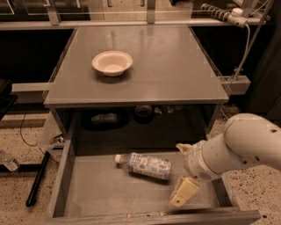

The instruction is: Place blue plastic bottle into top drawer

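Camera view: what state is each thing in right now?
blue plastic bottle: capped, lying on its side on the drawer floor.
top drawer: pulled open.
bowl: upright on the table, empty.
gripper: low over the drawer's front right, beside the bottle, not holding it.

bottle (147, 166) in drawer (105, 191), gripper (181, 172) just beside

A robotics lab or test area, by the look of it: a plain grey metal table (175, 74) with its top drawer (101, 189) open stands on a speckled terrazzo floor (254, 193), with what looks like a power strip (219, 13) and its cable (246, 48) at upper right. At lower right a white robot arm (246, 147) extends in, its gripper (183, 192) over the drawer's right front corner.
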### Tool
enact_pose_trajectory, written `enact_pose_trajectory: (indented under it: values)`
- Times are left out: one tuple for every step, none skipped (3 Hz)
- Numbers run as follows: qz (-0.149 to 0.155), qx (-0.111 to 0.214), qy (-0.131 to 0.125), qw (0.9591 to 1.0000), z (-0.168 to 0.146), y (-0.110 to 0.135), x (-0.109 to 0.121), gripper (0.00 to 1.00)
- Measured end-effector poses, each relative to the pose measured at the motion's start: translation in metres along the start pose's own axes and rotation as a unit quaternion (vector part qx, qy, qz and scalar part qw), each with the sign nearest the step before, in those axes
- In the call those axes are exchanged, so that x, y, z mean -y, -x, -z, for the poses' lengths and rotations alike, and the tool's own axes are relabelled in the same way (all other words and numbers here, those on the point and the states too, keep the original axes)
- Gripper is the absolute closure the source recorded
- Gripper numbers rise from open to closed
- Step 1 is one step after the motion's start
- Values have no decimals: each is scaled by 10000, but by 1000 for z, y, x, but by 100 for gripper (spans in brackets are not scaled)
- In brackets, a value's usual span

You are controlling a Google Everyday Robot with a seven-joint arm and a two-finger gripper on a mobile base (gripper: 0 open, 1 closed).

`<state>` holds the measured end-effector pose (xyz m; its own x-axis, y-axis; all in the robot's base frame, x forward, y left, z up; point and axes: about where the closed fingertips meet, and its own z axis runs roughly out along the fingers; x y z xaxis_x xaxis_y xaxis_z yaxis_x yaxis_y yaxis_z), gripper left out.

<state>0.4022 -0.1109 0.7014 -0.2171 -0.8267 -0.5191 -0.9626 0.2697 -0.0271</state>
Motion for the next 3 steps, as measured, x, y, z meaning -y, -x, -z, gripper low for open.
enact_pose_trajectory:
  values:
    - [-4, 125, -369, 9992, -1, 6, 19, 0]
    - [-4, 125, -369, 9992, -1, 6, 19, 0]
    - [27, 257, -537, 9982, -9, 9, 23, 0]
